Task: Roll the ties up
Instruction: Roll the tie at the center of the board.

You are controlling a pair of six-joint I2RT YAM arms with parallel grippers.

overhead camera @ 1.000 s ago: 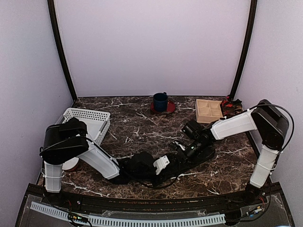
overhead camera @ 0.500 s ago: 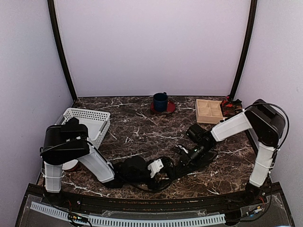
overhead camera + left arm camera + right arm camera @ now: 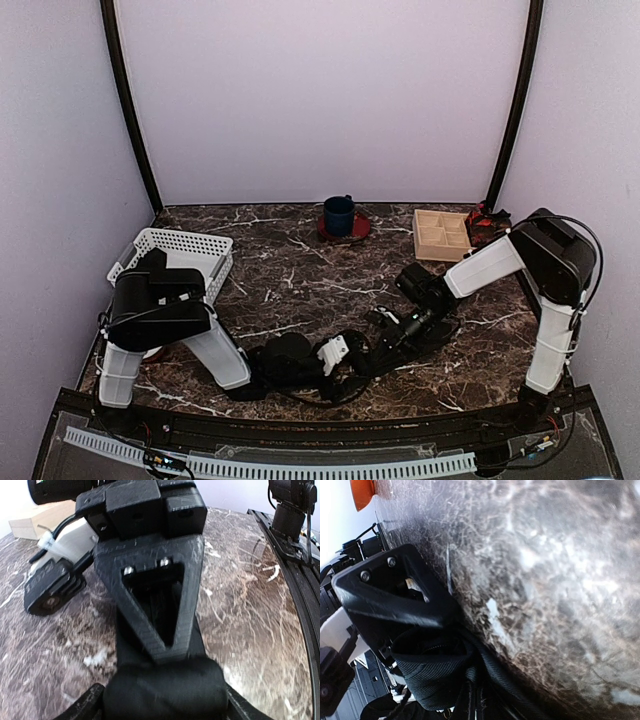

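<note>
The left gripper (image 3: 162, 705) stands spread, its fingers (image 3: 87, 705) flanking a fat dark bundle. This is the tie (image 3: 165, 685), plain black matte fabric gathered into a soft, rounded roll, lying at the near middle of the marble table (image 3: 300, 270). From the roll a flat strip of the same cloth runs on under the right gripper (image 3: 165, 645), whose jaws are pressed together. Ribbed black fabric bunches at their tips — whether it is pinched there cannot be told.
</note>
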